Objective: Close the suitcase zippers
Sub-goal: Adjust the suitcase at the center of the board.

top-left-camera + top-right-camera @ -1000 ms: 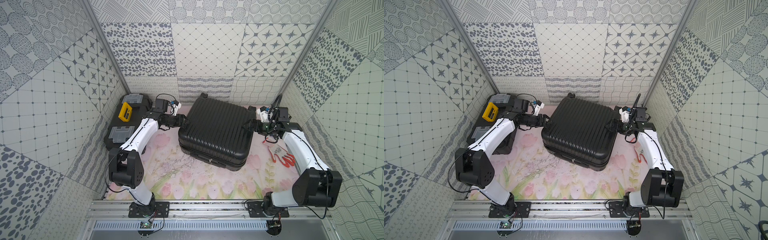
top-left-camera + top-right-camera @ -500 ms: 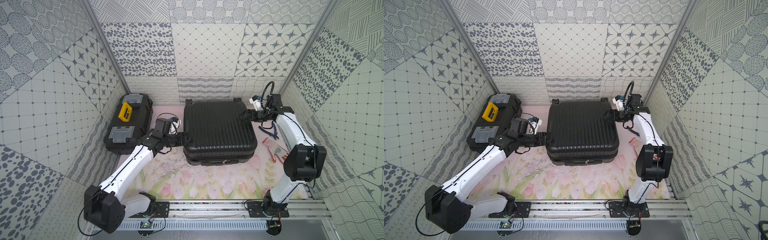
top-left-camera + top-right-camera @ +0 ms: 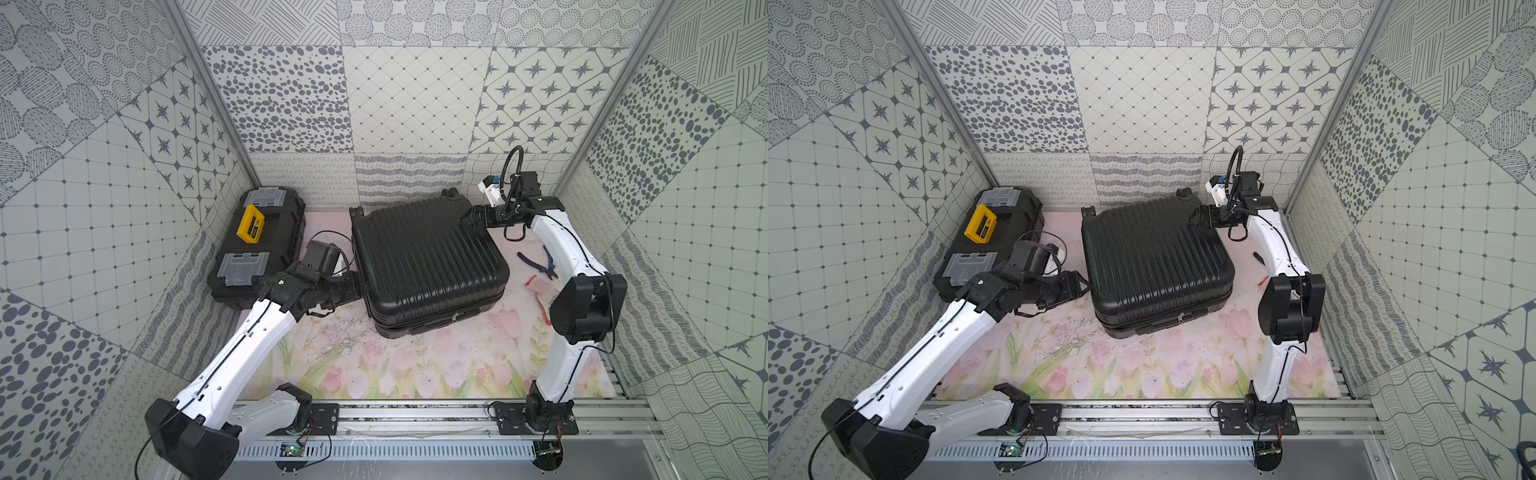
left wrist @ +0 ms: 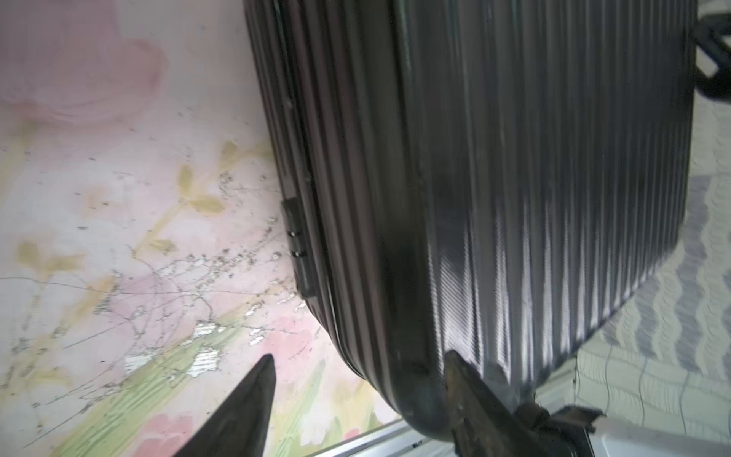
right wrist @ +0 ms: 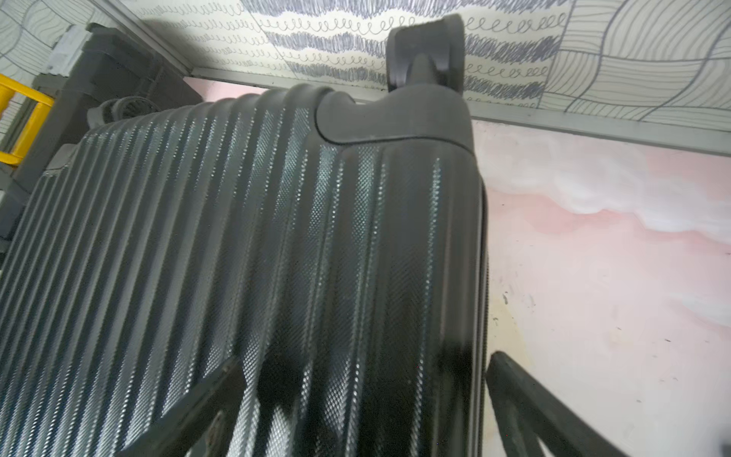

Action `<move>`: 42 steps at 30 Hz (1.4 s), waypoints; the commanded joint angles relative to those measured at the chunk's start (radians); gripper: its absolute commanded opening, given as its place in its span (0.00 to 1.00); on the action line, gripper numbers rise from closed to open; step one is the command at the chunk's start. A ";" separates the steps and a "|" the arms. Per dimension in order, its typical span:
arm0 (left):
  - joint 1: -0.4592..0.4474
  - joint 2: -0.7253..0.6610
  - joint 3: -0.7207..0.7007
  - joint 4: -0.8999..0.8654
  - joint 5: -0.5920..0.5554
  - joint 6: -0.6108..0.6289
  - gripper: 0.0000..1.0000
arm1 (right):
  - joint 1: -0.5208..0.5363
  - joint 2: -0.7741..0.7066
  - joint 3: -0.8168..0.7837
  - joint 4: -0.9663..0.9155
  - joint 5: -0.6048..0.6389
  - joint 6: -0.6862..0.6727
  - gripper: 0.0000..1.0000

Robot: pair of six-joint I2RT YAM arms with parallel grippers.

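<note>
Left gripper point(image 3: 356, 286), spread wide at centre-left in both top views, straddles the left edge of the suitcase point(image 3: 424, 266) near its lower corner. In the left wrist view one finger point(image 4: 257, 395) hangs over the flowered mat point(image 3: 415, 370), clear of the shell, and its partner lies against it. A black toolbox point(image 3: 257, 245) sits to the upper left. The suitcase lies flat mid-frame, with a silvery pull of the zippers point(image 3: 456, 318) on its lower side. Right gripper point(image 3: 471, 216) – also spread – brackets the upper-right corner. Pliers point(image 3: 538, 262) lie further right.
</note>
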 commanded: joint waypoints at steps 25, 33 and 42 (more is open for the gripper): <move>0.231 0.998 1.050 0.078 -0.096 0.006 0.69 | 0.182 -0.807 -0.724 0.016 0.110 0.340 0.98; 0.230 1.170 1.270 -0.034 -0.005 0.079 0.67 | 0.221 -0.876 -0.846 0.017 0.155 0.396 0.98; 0.231 1.194 1.258 -0.142 -0.125 0.160 0.66 | 0.224 -0.854 -0.839 -0.033 0.179 0.372 0.98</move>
